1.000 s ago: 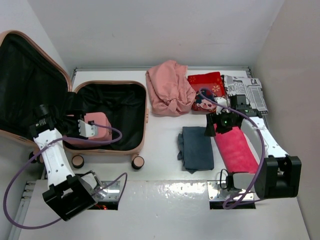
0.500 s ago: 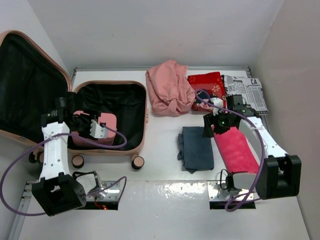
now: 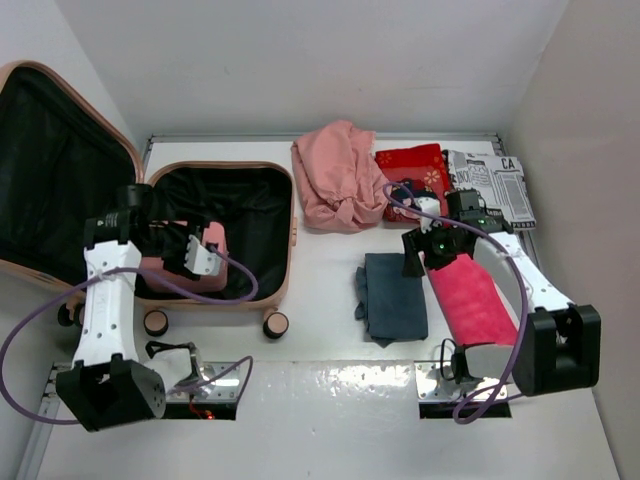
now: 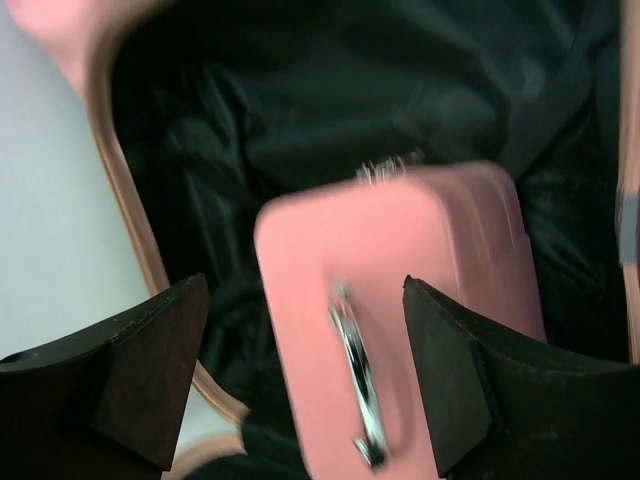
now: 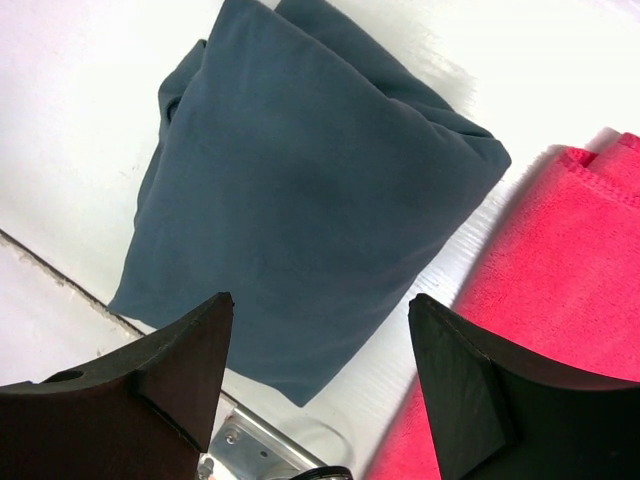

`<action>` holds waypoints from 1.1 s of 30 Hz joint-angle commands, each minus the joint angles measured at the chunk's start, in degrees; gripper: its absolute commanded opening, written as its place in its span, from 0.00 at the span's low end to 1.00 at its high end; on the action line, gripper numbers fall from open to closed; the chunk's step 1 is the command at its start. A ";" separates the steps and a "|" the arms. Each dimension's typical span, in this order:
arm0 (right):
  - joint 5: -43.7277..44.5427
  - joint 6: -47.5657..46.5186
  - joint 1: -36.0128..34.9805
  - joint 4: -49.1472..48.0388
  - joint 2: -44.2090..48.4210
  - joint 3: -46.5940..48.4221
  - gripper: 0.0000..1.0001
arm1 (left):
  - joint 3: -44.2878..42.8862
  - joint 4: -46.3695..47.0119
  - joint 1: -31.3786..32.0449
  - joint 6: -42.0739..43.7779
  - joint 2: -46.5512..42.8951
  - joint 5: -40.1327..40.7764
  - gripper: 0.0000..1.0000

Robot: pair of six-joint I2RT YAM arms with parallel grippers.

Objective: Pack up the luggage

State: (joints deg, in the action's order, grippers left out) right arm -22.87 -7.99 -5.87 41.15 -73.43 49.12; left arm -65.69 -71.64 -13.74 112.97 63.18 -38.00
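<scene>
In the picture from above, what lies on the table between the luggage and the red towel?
A folded dark blue cloth lies there, apart from the luggage and close beside the red towel. The top view shows it.

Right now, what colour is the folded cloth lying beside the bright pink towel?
The folded cloth is plain dark blue-grey, clearest in the right wrist view.
</scene>
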 commanded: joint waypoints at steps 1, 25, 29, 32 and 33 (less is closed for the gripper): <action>0.20 -1.15 -0.98 -0.89 -1.10 2.29 0.71 | -1.81 -2.98 4.85 -0.38 -2.62 -4.01 0.83; 2.04 -1.42 -1.78 -0.72 0.21 0.62 0.71 | 28.59 35.86 6.79 -14.28 -18.97 15.13 0.00; 2.31 -1.50 -1.78 -0.37 0.21 0.71 0.71 | 35.10 43.92 5.48 -12.51 -19.85 20.32 0.00; 2.31 -1.42 -1.78 -0.19 -0.13 1.24 0.71 | 35.11 46.93 3.90 -15.22 -18.98 19.55 0.00; 2.39 -1.33 -1.69 -0.10 -0.14 1.59 0.71 | 34.06 46.94 3.20 -16.80 -18.36 18.76 0.00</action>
State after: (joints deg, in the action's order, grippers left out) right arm -20.95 -8.62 -7.29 41.21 -74.41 49.12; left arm -31.90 -26.46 -8.08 97.65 42.76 -21.37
